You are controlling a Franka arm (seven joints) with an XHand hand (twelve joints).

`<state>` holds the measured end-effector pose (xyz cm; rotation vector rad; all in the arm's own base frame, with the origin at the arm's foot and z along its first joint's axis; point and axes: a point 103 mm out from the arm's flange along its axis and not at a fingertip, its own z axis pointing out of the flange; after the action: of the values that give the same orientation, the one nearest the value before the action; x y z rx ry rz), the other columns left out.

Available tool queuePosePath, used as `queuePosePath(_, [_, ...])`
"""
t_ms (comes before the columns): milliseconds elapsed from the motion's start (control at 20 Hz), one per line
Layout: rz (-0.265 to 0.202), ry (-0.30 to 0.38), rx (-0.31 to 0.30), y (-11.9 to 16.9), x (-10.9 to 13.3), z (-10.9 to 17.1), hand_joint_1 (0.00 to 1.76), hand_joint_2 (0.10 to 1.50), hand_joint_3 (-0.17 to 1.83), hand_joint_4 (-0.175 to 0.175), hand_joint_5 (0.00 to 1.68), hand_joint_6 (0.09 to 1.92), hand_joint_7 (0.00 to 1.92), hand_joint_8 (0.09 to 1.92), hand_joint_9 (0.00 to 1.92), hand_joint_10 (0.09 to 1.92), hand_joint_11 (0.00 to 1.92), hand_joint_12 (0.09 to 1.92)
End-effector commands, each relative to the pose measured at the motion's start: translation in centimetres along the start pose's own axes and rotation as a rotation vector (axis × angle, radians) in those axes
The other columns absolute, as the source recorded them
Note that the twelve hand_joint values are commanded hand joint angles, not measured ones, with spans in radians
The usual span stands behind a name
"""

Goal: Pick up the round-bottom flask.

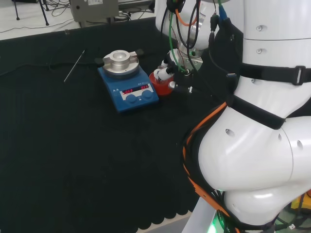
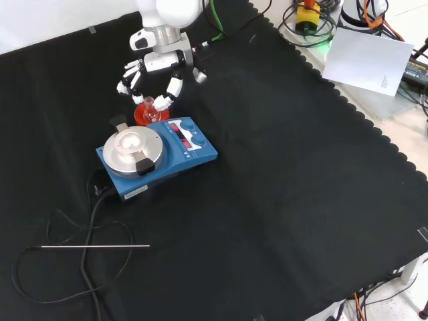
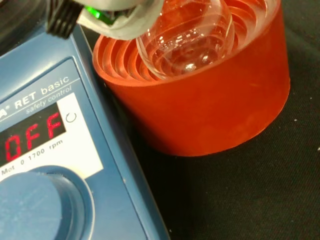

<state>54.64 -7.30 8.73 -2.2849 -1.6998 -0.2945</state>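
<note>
The round glass flask (image 3: 187, 37) is seated in a red ribbed ring stand (image 3: 210, 100) on the black worktop (image 2: 281, 200). In the front view, the flask (image 2: 150, 104) and its stand (image 2: 142, 115) are found just behind the far edge of a blue stirrer box (image 2: 177, 150), very close to it. A round silver plate (image 2: 130, 148) is seen on top of the box.

The robot hand (image 2: 157, 67) is held just above the flask in the front view. Its fingers (image 2: 175, 87) are spread apart and bent downward on both sides of the flask. No finger is seen to be touching the glass, so nothing is held.

In the head view, the red stand (image 1: 160, 83) is seen to the right of the blue box (image 1: 129, 90). A thin metal rod (image 2: 93, 247) is laid on the near left part of the cloth in the front view, beside a black cable (image 2: 87, 221).
</note>
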Motion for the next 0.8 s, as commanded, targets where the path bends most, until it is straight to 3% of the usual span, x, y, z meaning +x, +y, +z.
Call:
queuePosePath(50, [-0.002,-0.002,-0.004,-0.01,0.02,0.04,0.92,0.68,0.62,-0.019,0.79,0.74,0.25,0.61,0.45,0.67,0.11,1.34])
queuePosePath(250, [-0.002,-0.015,-0.020,0.05,0.11,-0.21,0.92,0.71,0.62,-0.001,0.90,0.69,0.30,0.61,0.48,0.66,0.13,1.33])
queuePosePath(350, [0.003,-0.017,-0.033,0.07,0.14,-0.30,1.00,0.86,0.40,0.115,1.01,0.83,0.35,0.62,0.51,0.65,0.15,1.33])
queuePosePath(450, [0.005,-0.018,-0.038,0.10,0.17,-0.36,1.03,0.94,0.26,0.161,1.05,0.88,0.38,0.61,0.54,0.64,0.18,1.32])
queuePosePath(800, [0.006,-0.019,-0.045,0.09,0.23,-0.39,1.04,0.98,0.20,0.175,1.06,0.90,0.42,0.62,0.58,0.63,0.23,1.32])
